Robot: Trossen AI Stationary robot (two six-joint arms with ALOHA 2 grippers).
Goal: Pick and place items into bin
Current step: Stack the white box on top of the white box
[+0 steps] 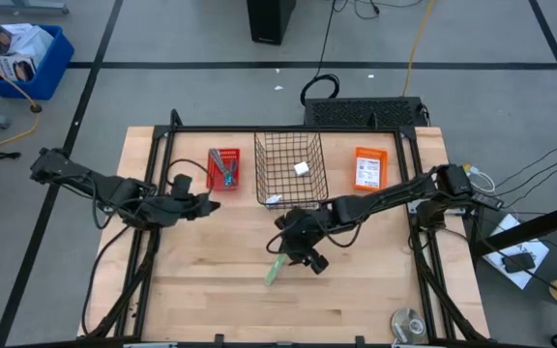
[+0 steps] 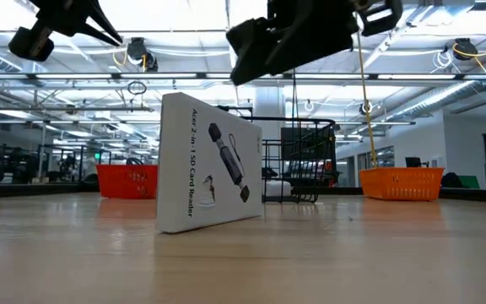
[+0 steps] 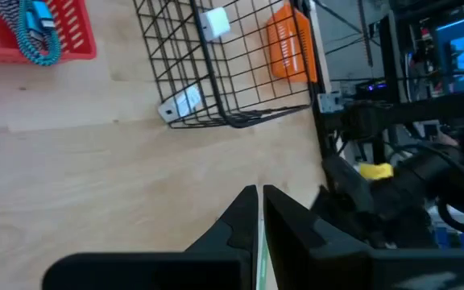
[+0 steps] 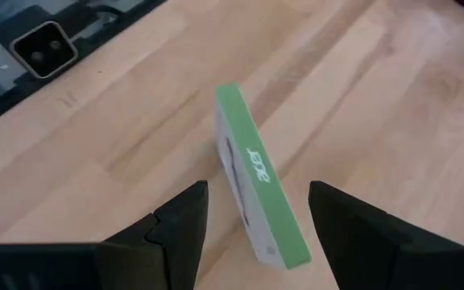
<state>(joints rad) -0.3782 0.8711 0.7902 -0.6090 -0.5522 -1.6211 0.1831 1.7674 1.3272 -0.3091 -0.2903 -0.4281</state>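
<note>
A flat white printed packet with a green edge (image 1: 276, 271) stands on its long edge on the table (image 2: 209, 165), green edge up (image 4: 260, 193). My right gripper (image 4: 258, 192) hovers just above it, open, with a finger on either side and clear of it (image 1: 305, 253). My left gripper (image 3: 258, 195) is shut and waits above the table's left half (image 1: 204, 203). A tiny white block (image 1: 302, 168) and a second white packet (image 3: 180, 105) lie in the black wire basket (image 1: 264, 155). A teal-blue item (image 3: 39, 32) lies in the red bin (image 1: 213, 180).
The wire basket sits at the table's far middle, the red bin to its left and an orange bin (image 1: 369, 168) to its right. A round silver roll (image 1: 407, 324) lies at the near right corner. Bare wood spreads across the near half.
</note>
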